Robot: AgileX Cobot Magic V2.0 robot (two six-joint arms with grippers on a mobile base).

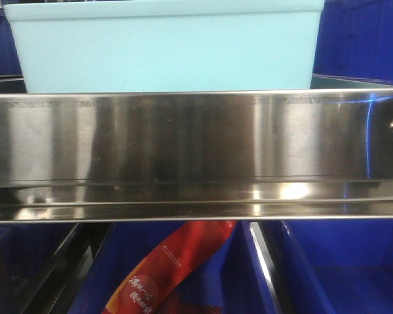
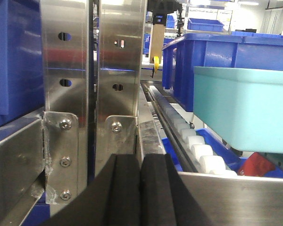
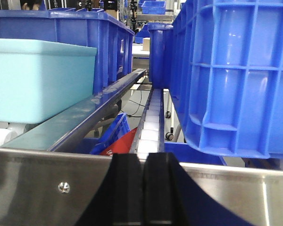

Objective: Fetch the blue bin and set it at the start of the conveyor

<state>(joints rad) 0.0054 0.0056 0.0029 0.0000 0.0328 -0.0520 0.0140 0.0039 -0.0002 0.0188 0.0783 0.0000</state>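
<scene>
While both arms wait in front of the shelf, the left pincer (image 2: 140, 188) has its two black pads pressed together with nothing between them. The right pincer (image 3: 143, 188) is pressed closed and bare too. Just past them runs the shiny steel shelf rail (image 1: 196, 150), like a little wall. Behind that rail, up on the white rollers (image 2: 201, 153), sits the blue bin (image 1: 164, 49), the thing to fetch. The conveyor start is not in any view.

Here is what I think could go wrong. Closed pads cannot grab, so they must open first. An arm going straight in may bang the rail. If the bin is dragged and not lifted, its bottom may catch on the rail and tip. Its walls look smooth, so it may slip. The dark blue crates (image 3: 236, 80) stand close on both sides, leaving little room.

I cannot see inside the blue bin or the crates beside it. Under the shelf, a lower crate (image 1: 216, 281) holds a red packet (image 1: 173, 261) with white writing
</scene>
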